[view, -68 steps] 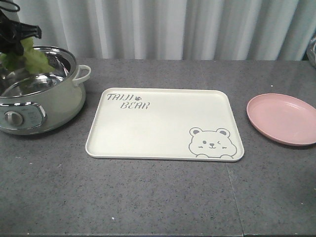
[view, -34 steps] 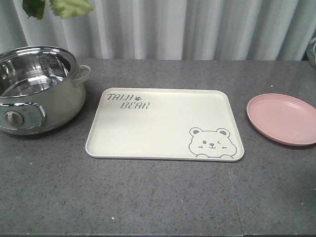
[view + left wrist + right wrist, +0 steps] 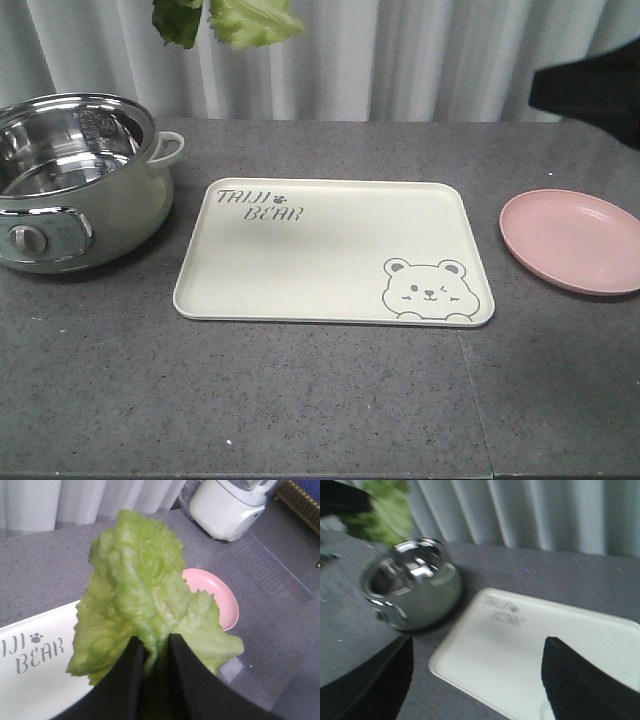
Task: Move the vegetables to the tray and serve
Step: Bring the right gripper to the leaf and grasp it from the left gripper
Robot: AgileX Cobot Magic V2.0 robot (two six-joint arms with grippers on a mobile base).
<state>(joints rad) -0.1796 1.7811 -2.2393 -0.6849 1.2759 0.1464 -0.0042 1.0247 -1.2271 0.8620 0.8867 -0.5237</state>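
Observation:
A crinkled green lettuce leaf, the vegetables (image 3: 145, 595), hangs pinched by its pale stem between the black fingers of my left gripper (image 3: 156, 642), which is shut on it. From the front, the leaf (image 3: 245, 20) dangles at the top edge, above the table's far side between pot and tray. The cream tray (image 3: 330, 250) with "TAIJI BEAR" lettering lies flat in the middle with nothing on it. My right gripper (image 3: 477, 647) is open and holds nothing, hovering to the right of the tray (image 3: 520, 645). A dark part of the right arm (image 3: 590, 85) shows at the upper right.
A pale green electric pot (image 3: 75, 180) with a shiny steel bowl stands left of the tray. A round pink plate (image 3: 572, 240) sits to the right. A white appliance (image 3: 230, 507) stands at the far table edge. A curtain hangs behind.
The leaf came up out of the pot and moved right along the top of the front view. The right arm has come into view at the upper right.

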